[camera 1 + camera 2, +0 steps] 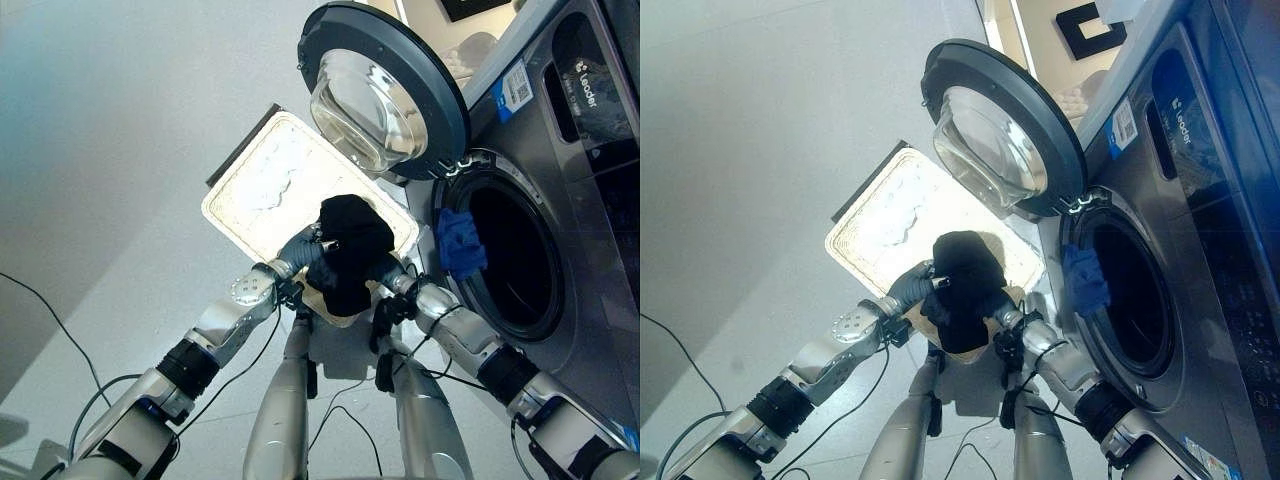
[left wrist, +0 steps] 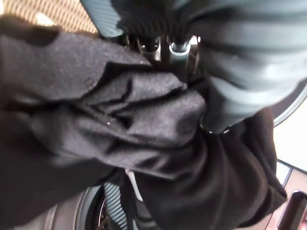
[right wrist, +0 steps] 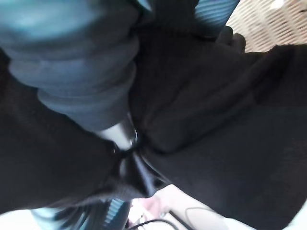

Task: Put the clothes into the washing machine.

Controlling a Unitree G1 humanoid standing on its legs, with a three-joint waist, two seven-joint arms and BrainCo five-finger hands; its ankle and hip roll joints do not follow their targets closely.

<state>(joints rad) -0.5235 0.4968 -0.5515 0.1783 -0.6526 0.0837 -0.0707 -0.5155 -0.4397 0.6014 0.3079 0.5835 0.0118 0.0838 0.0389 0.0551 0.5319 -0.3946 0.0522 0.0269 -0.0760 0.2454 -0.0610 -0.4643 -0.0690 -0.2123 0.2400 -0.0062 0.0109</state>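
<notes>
Both hands are on a black garment point(image 1: 350, 252) held up between them, above a pale laundry basket point(image 1: 262, 180) that stands on the grey floor point(image 1: 120, 140) beside the washer point(image 1: 570, 200). The left hand point(image 1: 300, 250) grips the cloth from the robot's left; in the left wrist view its fingers point(image 2: 216, 112) are curled into the bunched black fabric, pinching a fold. The right hand point(image 1: 385, 270) comes in from the robot's right and is mostly buried in the garment; the right wrist view shows a silver finger point(image 3: 122, 134) pressed into a crease of the cloth, with fabric wrapped round it, and it is still closing on the garment. The two hands are close together, with the cloth hanging in a dark lump down past them.

The washer's round door point(image 1: 385, 85) stands swung wide open, its glass bowl facing the basket. The drum opening point(image 1: 515, 255) is dark, and a blue cloth point(image 1: 460, 240) hangs over its near rim, partly inside. The black garment is outside the drum, just beside the opening.

There is a white label point(image 1: 515, 88) on the washer's front by the door and light lettering on the dark panel point(image 1: 590, 70) above; that print stays unread here.
</notes>
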